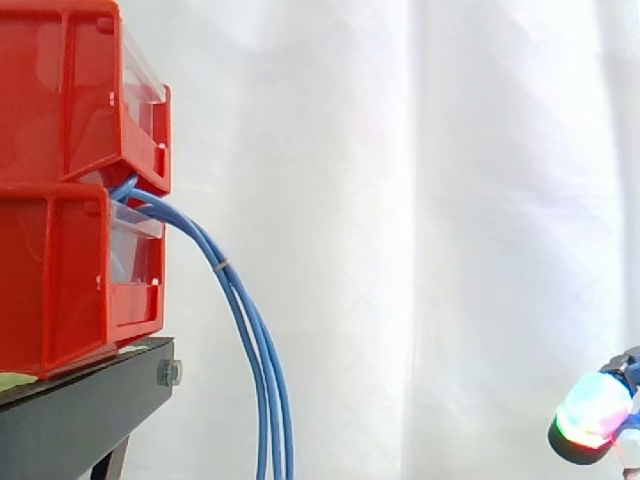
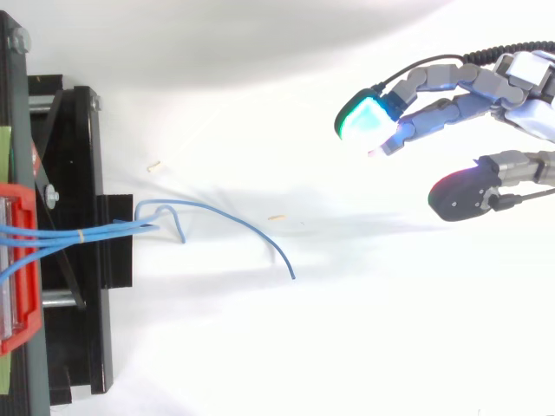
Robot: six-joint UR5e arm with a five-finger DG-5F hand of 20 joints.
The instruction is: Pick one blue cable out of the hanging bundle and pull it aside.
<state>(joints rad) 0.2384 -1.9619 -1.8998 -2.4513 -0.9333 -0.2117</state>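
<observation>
1. Top view: my hand (image 2: 513, 82) hovers well clear of the red bins (image 1: 80, 180), fingers (image 2: 451, 108) spread and empty.
2. Blue cables (image 1: 250, 320) hang untouched from the bins' front; I judge the open pose readies a pinch.

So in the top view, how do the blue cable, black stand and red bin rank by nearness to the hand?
1. The blue cable, its loose end trailing toward the hand.
2. The black stand, at left.
3. The red bin, at the far-left edge.
</observation>
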